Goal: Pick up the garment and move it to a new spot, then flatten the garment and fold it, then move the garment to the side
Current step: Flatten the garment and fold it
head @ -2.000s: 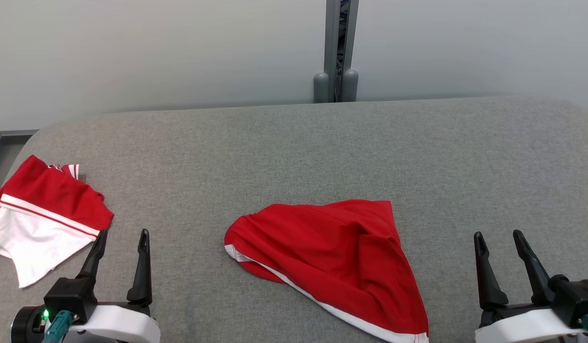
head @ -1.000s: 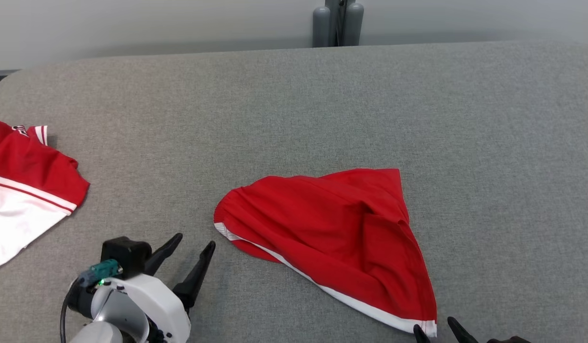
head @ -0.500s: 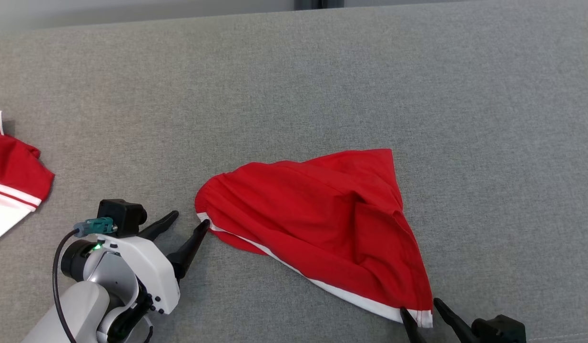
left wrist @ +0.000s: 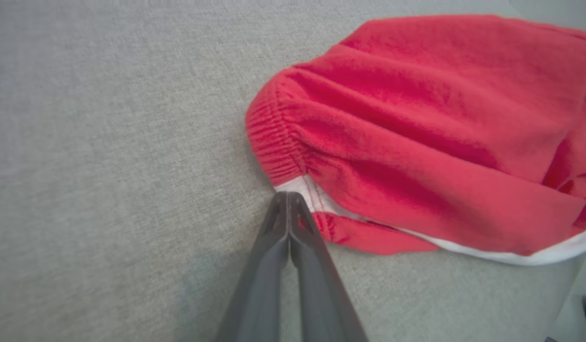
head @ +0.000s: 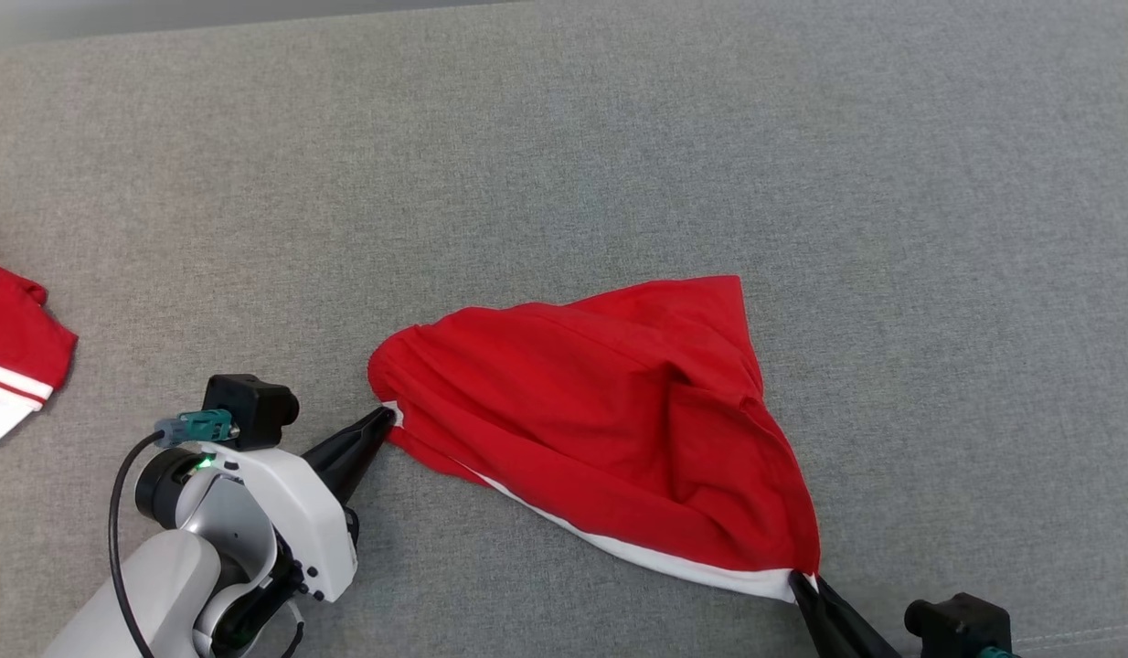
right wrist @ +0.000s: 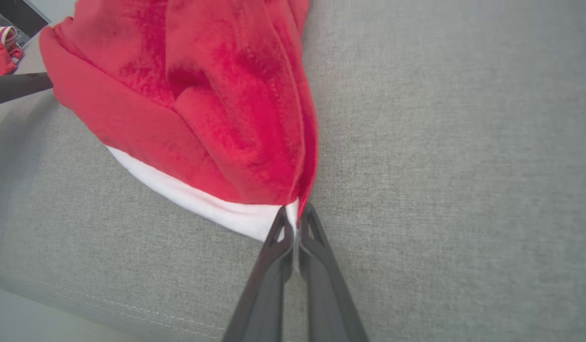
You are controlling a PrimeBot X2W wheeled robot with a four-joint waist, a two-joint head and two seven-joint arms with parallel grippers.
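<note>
Held at both ends, pre-lift.
Crumpled red garment w/ white hem [head: 601,411] mid grey fabric bench [head: 564,137]; pinched by L gripper [head: 381,422] at left end, R gripper [head: 802,585] at right end nr front edge.

Garment [head: 610,429] red, white hem band. Surface [head: 893,183] grey woven. Fingers [left wrist: 269,266] dark grey.

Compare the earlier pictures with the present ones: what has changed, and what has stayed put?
Both pincers reached forward and shut on the red garment: the left pincer on its left corner, the right pincer on its near right corner. It still lies crumpled on the grey surface; the second garment stayed put.
</note>
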